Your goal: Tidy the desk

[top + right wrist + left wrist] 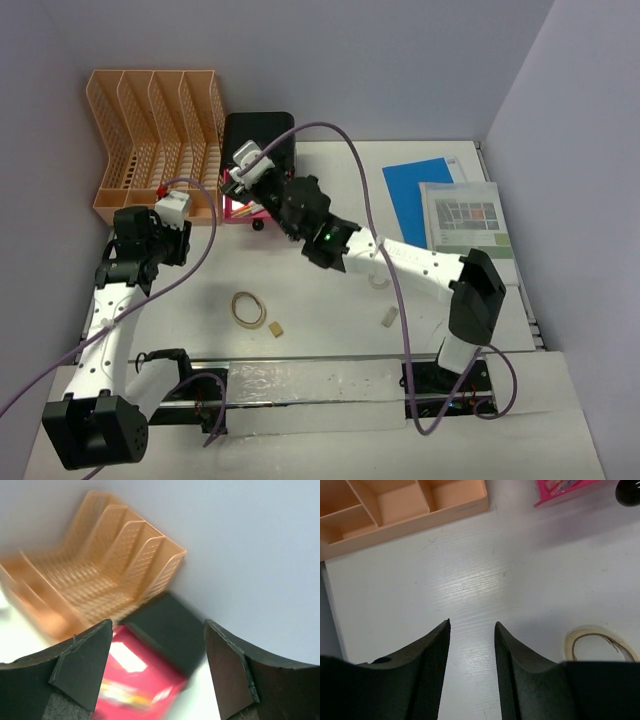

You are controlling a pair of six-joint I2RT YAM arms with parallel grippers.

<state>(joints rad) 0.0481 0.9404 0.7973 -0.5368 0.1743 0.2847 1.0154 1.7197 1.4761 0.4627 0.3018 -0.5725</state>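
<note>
Three small things lie loose on the near part of the desk [310,310]: a ring [248,308] that may be tape or a rubber band, a small tan block [274,329] and a small white block [388,317]. To my eye these are the tidying left to do. Just beyond, on the left, the left gripper [472,625] hangs over bare desk with its jaws partly apart and nothing between them. On the right, a blue sheet [420,190] and a printed booklet [465,220] overlap close to the desk's right rim, and they probably need filing. Farther on, the right gripper [157,625] is above the open pink drawer [240,208] of the black box [258,140], jaws wide apart and empty. The drawer holds what look like pens or pencils. The peach rack [155,140] beside the box looks empty. The middle of the desk gives free room, while the walls crowd the far-left corner and a purple cable [345,140] arches overhead.
</note>
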